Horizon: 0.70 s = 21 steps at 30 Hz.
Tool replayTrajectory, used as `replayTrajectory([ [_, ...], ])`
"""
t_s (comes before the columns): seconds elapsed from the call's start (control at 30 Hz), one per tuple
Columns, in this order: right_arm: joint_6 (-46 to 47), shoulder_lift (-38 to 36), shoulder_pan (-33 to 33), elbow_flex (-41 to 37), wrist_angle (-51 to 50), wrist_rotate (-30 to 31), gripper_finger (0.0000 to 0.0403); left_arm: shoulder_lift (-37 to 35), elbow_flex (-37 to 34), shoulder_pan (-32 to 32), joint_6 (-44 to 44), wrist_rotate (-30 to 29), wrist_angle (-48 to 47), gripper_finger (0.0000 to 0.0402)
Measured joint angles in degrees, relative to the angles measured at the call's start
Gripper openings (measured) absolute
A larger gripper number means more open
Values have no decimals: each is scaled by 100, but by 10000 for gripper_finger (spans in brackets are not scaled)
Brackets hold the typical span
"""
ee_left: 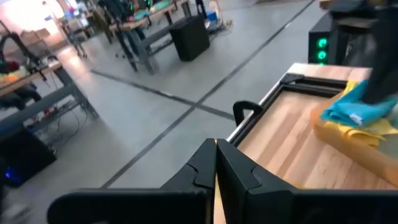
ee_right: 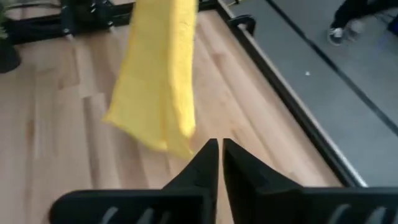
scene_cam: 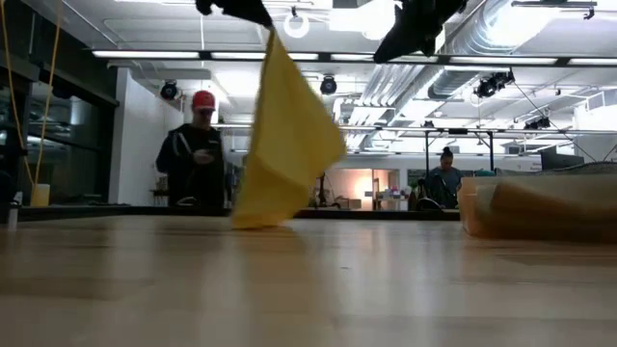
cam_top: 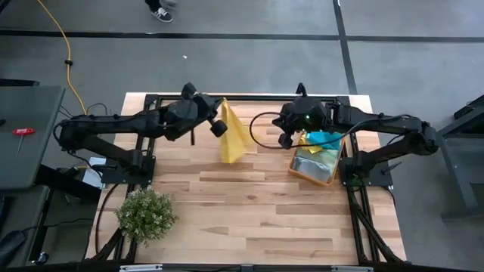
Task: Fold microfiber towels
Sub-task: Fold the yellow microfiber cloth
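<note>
Towels are the work here, and one yellow towel (cam_top: 234, 134) hangs in the air over the back part of the counter (cam_top: 249, 219), its lower edge just reaching the wood in the low view. The left pincer (cam_top: 219, 125) holds it by an upper corner, with the fingers (ee_left: 214, 171) closed on the cloth. I think it is lifted like this so that the cloth falls straight by its own weight and can then be laid flat for folding.

On the near left corner stands a small plant (cam_top: 145, 214), well apart from the work.

More to the right, the right pincer (cam_top: 287, 139) hovers between the hanging towel and the orange bin (cam_top: 318, 168). Its fingers (ee_right: 217, 163) stand together and nothing is between them. It points toward the yellow cloth, so probably it waits to take another corner.

The bin at the right side keeps the other towels; a blue towel (cam_top: 324, 138) lies on top, partly over the rim, with a yellow one under it in the left wrist view. They seem stored there until their turn comes.

In the room behind, a person (scene_cam: 196, 154) stands, far from the arms.
</note>
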Motion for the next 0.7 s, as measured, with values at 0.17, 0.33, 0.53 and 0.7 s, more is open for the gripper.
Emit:
replayTrajectory([
  [0.17, 390, 373, 513, 0, -95, -129, 77, 506, 213, 215, -256, 91, -184, 0],
  [0.33, 116, 1289, 1100, 0, 29, 441, 154, 840, 211, 313, -457, 110, -553, 0],
  [0.53, 34, 2708, 1513, 0, 1041, 963, 198, 927, 208, 368, -457, 128, -756, 0],
  [0.7, -105, 3824, 1666, -2, 2110, 2025, 200, 927, 208, 364, -501, 153, -819, 0],
])
